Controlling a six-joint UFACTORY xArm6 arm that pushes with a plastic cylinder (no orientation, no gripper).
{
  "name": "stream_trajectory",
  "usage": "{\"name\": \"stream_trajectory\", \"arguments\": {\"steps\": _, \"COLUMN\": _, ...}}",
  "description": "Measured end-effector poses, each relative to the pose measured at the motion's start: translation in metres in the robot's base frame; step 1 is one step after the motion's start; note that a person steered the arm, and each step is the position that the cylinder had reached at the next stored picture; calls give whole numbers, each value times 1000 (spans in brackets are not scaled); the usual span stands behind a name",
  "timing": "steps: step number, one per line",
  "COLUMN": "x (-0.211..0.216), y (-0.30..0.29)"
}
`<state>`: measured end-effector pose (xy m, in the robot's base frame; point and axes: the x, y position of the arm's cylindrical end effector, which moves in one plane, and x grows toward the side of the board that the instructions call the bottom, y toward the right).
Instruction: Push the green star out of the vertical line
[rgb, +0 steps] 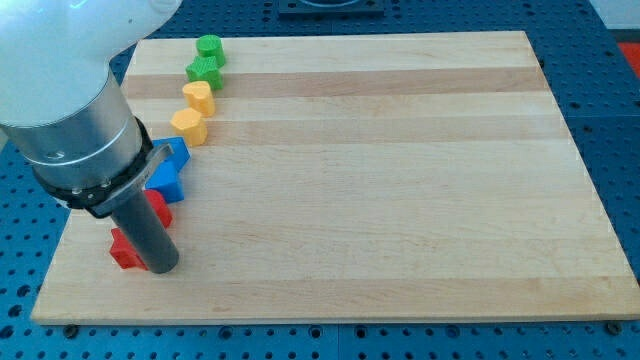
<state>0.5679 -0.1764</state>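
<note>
On the wooden board (380, 180), green star (203, 70) lies well above my tip (160, 268).

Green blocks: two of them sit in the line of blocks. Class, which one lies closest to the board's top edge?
The green block at the very top end of the line, its shape unclear. The green star sits just below it, next to the upper yellow block.

The pale wooden table top (380, 170) carried green (204, 69), yellow (190, 125), blue (166, 180) and red blocks (125, 250) lined upward from my tip (160, 266).
</note>
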Motion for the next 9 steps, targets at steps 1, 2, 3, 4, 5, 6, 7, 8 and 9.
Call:
{"name": "stream_trajectory", "arguments": {"steps": 1, "x": -4, "y": 45}}
{"name": "stream_trajectory", "arguments": {"steps": 2, "x": -34, "y": 106}}
{"name": "stream_trajectory", "arguments": {"steps": 3, "x": -103, "y": 121}}
{"name": "stream_trajectory", "arguments": {"steps": 4, "x": -195, "y": 123}}
{"name": "stream_trajectory", "arguments": {"steps": 5, "x": -280, "y": 123}}
{"name": "stream_trajectory", "arguments": {"steps": 6, "x": -346, "y": 120}}
{"name": "stream_trajectory", "arguments": {"steps": 7, "x": -346, "y": 97}}
{"name": "stream_trajectory", "arguments": {"steps": 8, "x": -318, "y": 63}}
{"name": "stream_trajectory", "arguments": {"steps": 9, "x": -301, "y": 22}}
